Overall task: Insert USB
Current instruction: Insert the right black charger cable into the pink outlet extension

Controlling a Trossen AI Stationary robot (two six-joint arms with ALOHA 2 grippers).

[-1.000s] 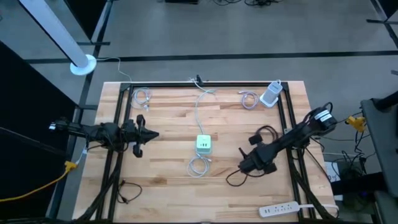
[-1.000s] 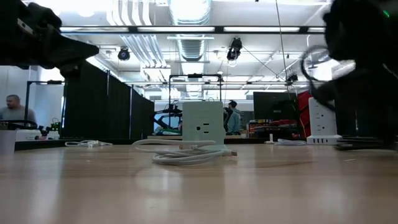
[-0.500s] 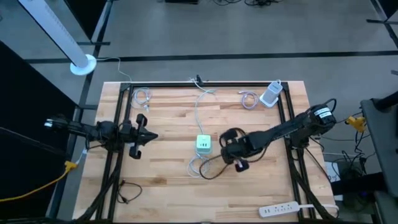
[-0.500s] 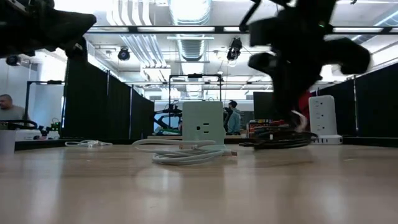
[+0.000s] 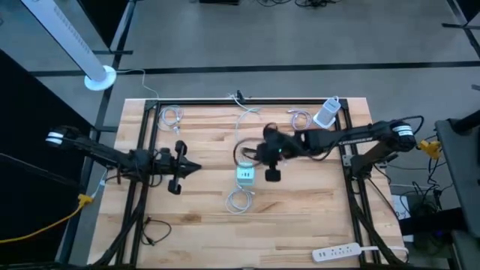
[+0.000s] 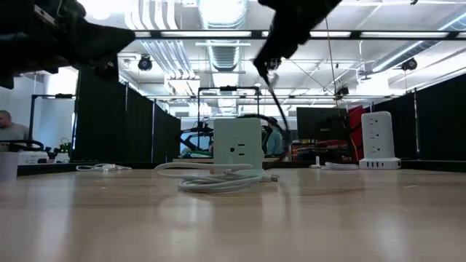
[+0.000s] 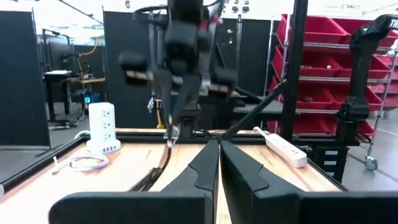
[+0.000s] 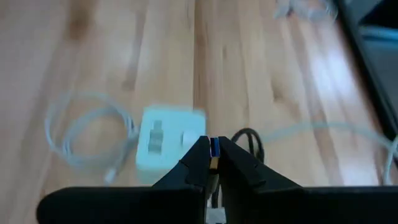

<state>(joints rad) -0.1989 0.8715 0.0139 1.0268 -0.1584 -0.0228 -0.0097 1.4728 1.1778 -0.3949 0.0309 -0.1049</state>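
**USB plug poised above the charger cube**

Right pincer (image 8: 213,151) is clenched on the USB plug (image 8: 214,148), black cable (image 5: 244,150) trailing below. It hangs above the mint-green charger cube (image 5: 246,174) at mid-tabletop (image 5: 202,225), a white cable coil (image 5: 240,199) just beside the cube. Left pincer (image 5: 193,168) hovers clenched, empty, well apart.
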